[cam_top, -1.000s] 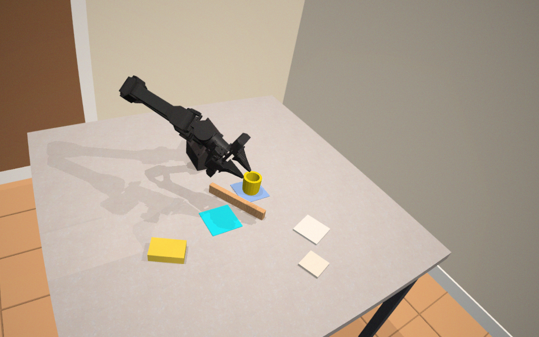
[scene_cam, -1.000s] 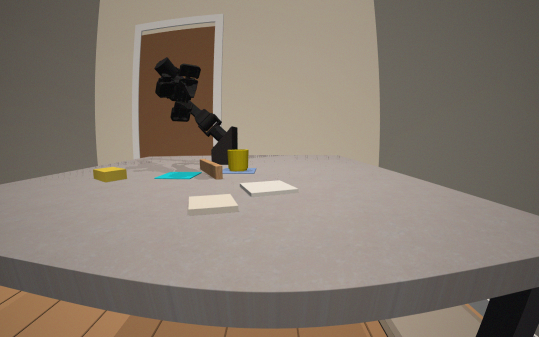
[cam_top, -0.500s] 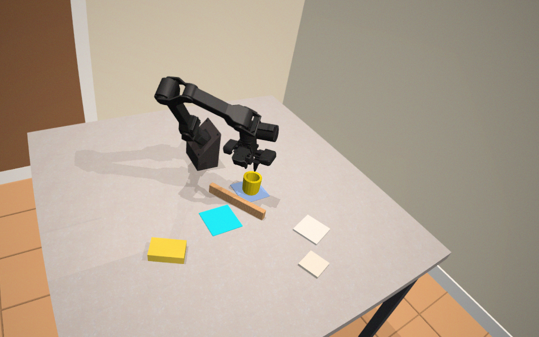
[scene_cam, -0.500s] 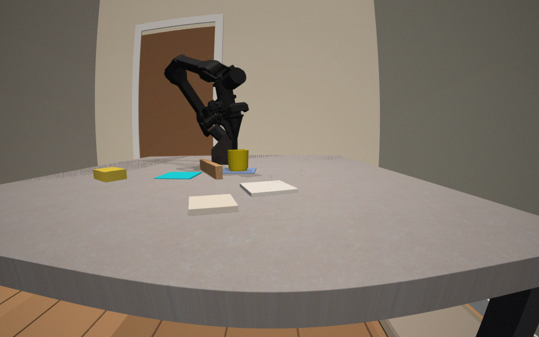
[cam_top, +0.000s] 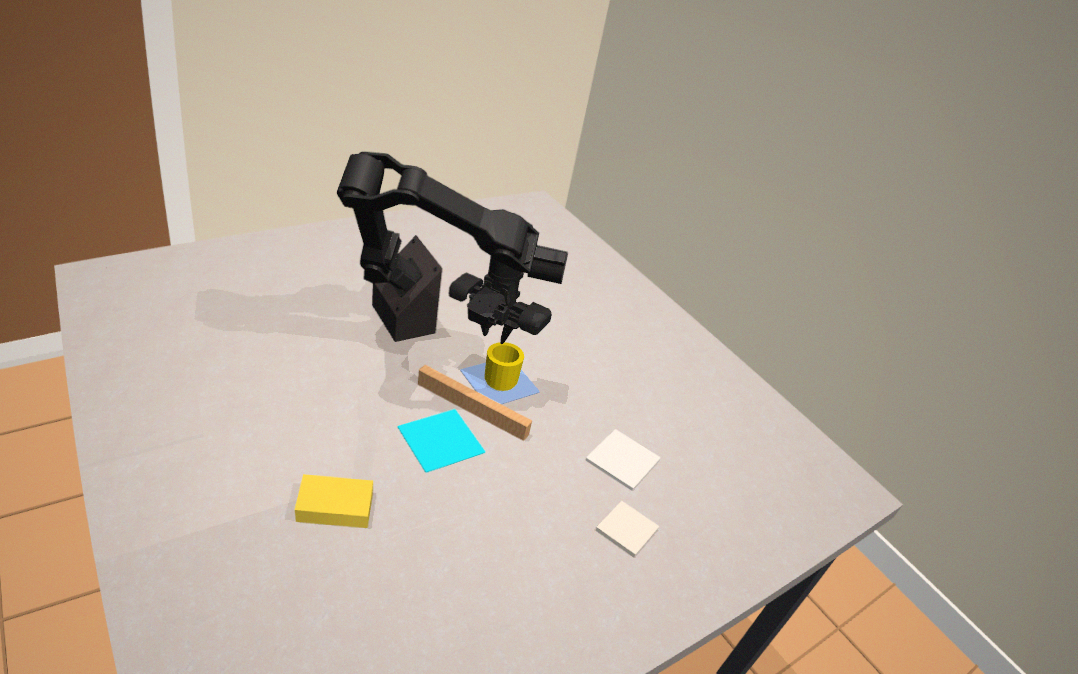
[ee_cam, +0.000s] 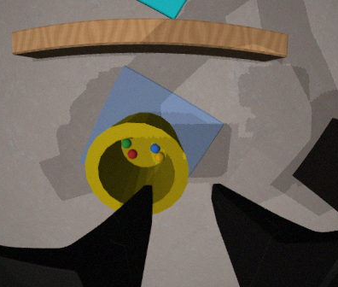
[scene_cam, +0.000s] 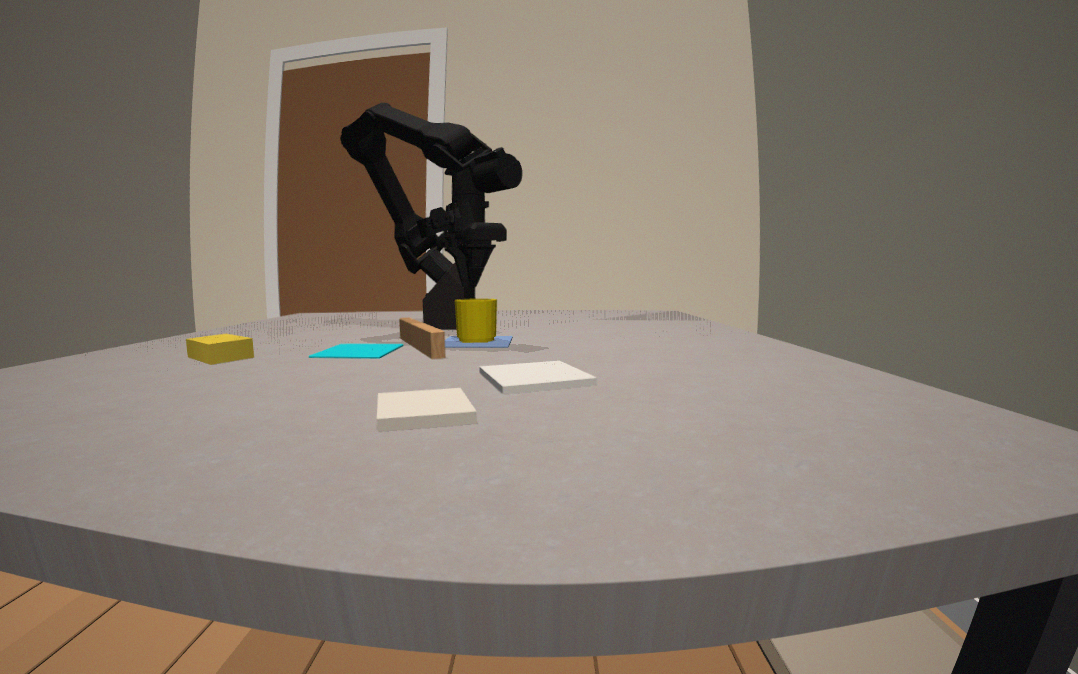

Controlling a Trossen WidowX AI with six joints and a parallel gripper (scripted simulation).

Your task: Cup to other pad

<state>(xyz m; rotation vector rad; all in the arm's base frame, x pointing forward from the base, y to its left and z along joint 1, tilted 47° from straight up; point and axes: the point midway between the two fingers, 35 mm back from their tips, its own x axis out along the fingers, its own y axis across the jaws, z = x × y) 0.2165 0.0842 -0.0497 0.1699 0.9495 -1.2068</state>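
Observation:
The yellow cup [cam_top: 502,375] [scene_cam: 476,321] [ee_cam: 93,171] stands upright on the blue pad [cam_top: 524,391] [scene_cam: 504,342] [ee_cam: 125,91]. In the wrist view several marbles lie on its bottom: a green [ee_cam: 126,143], a red [ee_cam: 132,154], a blue [ee_cam: 155,148] and an orange one [ee_cam: 160,157]. The cyan pad [cam_top: 440,440] [scene_cam: 356,351] [ee_cam: 164,6] lies bare on the other side of the wooden bar. My gripper [cam_top: 494,334] [scene_cam: 469,293] [ee_cam: 182,191] is partly open and empty, pointing down just above the cup. In the wrist view one fingertip overlaps the cup's near rim; the other is right of it.
The wooden bar [cam_top: 473,402] [scene_cam: 422,337] [ee_cam: 148,33] stands between the two pads as a low wall. A yellow block [cam_top: 333,501] [scene_cam: 219,347] lies beyond the cyan pad. Two pale flat tiles, one larger [cam_top: 622,458] [scene_cam: 536,374] and one smaller [cam_top: 626,528] [scene_cam: 425,406], lie farther from the arm.

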